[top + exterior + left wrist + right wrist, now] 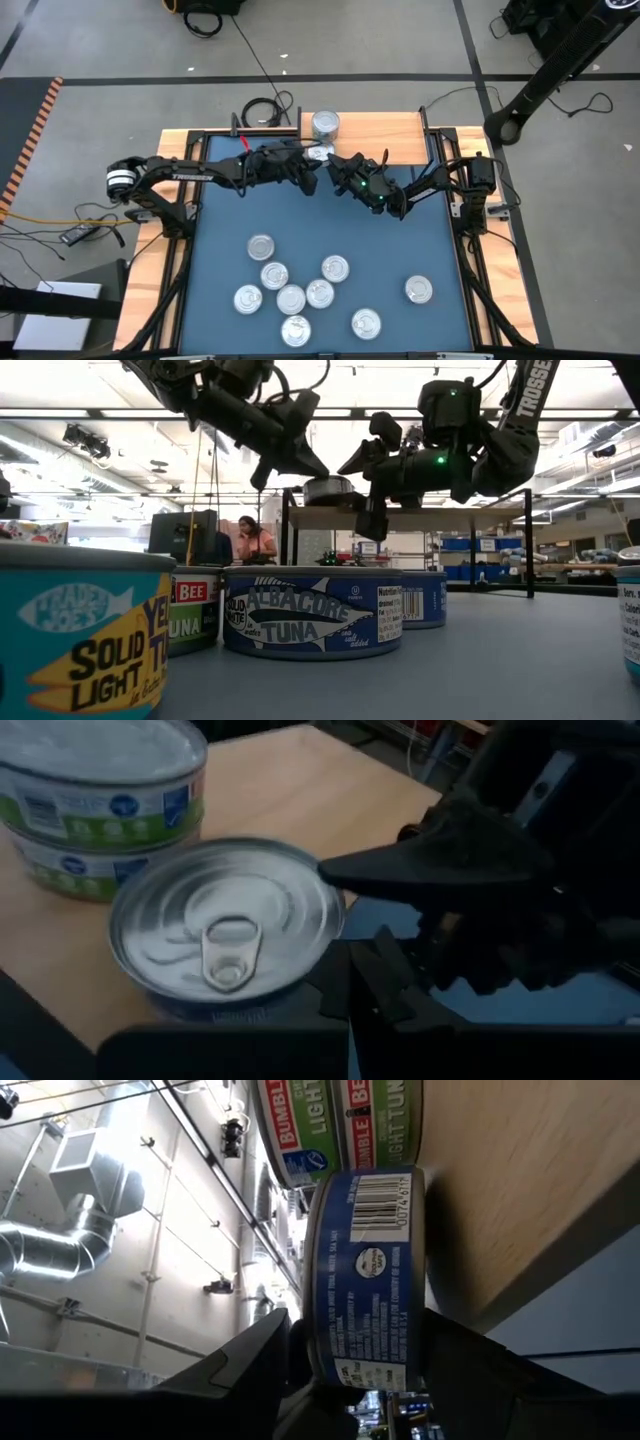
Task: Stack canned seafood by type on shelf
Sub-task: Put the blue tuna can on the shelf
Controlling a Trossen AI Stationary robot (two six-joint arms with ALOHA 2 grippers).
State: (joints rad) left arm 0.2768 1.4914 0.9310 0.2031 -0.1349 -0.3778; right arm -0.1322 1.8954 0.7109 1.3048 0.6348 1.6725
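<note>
blue tin point(312, 622): ALBACORE TUNA | green-label tin point(300, 1125): BUMBLE, LIGHT

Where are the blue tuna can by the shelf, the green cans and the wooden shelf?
Blue tuna can point(368, 1280), right wrist view, on its side label.
Green cans point(100, 815), left wrist view, on the upper can's label.
Wooden shelf point(290, 790), left wrist view, on bare board.

the shelf point(300, 780) is pale, matt wood with a faint grain. the tin point(228, 925) on it has a shiny ribbed metal lid and pull tab; its blue paper label point(372, 1270) looks glossy. the green-labelled stacked tins point(105, 805) gleam too — the table point(400, 240) is smooth matt blue.
</note>
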